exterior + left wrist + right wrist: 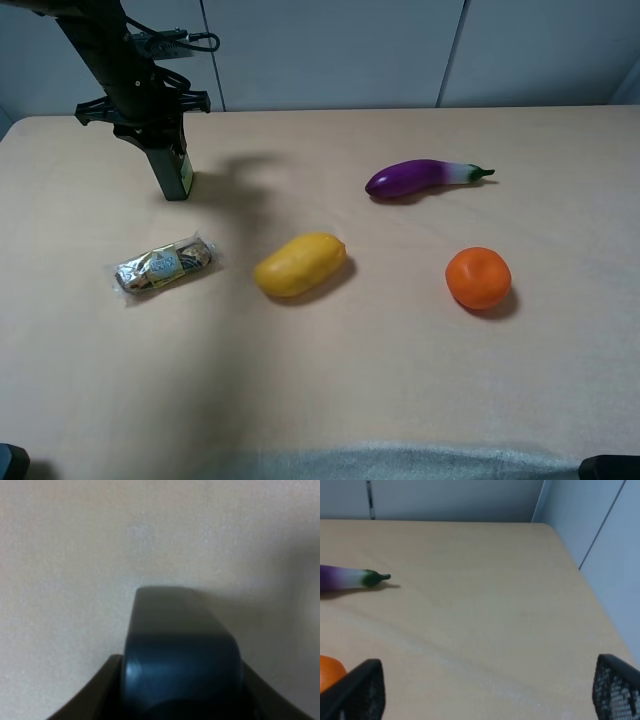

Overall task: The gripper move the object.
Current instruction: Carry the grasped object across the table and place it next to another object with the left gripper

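Exterior high view: the worktop (pixel 400 400) fills the scene, and the left arm (pixel 105 60) reaches down to its far-left part. The left hand (pixel 172 172) at the arm's end points straight down. The right hand (pixel 487 690) shows only in its own wrist view, over the right side of the worktop, with its fingers spread wide and nothing between them.

An eggplant (pixel 418 178), a yellow fruit (pixel 300 265), a foil pack (pixel 165 265) and an orange (pixel 478 277) lie well apart from one another across the middle. None of them is touched.

The box (pixel 180 180) stands upright under the left hand, beyond the pack. In the left wrist view its dark body (pixel 180 650) sits between the two fingers (pixel 97 692), which press in on either side. The hand is clenched on it.

So the reach and the grasp look done. The box's base appears to rest on the worktop, so I judge the lift not yet begun. What is left is to raise it, carry it to a new spot and let go. Nothing shows where that spot is.
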`<move>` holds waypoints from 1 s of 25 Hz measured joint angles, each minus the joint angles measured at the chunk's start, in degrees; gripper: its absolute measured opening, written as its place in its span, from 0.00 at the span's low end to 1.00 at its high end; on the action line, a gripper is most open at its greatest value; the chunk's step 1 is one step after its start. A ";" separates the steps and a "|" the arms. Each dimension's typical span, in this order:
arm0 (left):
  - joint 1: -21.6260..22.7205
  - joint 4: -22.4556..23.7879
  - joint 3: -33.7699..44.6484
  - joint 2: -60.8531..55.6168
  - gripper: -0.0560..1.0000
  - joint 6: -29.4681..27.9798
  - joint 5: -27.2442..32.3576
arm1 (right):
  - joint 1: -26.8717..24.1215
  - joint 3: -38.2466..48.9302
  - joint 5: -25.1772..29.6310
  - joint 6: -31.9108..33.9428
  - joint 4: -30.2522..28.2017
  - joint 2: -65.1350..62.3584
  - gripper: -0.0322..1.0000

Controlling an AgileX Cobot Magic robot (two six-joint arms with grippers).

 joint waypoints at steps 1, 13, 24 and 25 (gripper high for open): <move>0.00 0.00 0.02 0.06 0.51 0.00 0.07 | 0.00 0.00 0.00 0.00 0.00 0.00 0.64; -0.07 1.10 -0.26 0.11 0.51 0.00 1.56 | 0.00 0.00 0.00 0.00 0.00 0.00 0.64; -0.13 2.84 -0.12 -5.72 0.51 0.00 7.72 | 0.00 0.00 0.00 0.00 0.00 0.00 0.64; -0.13 2.91 -0.12 -6.36 0.51 0.00 8.60 | 0.00 0.00 0.00 0.00 0.00 0.00 0.64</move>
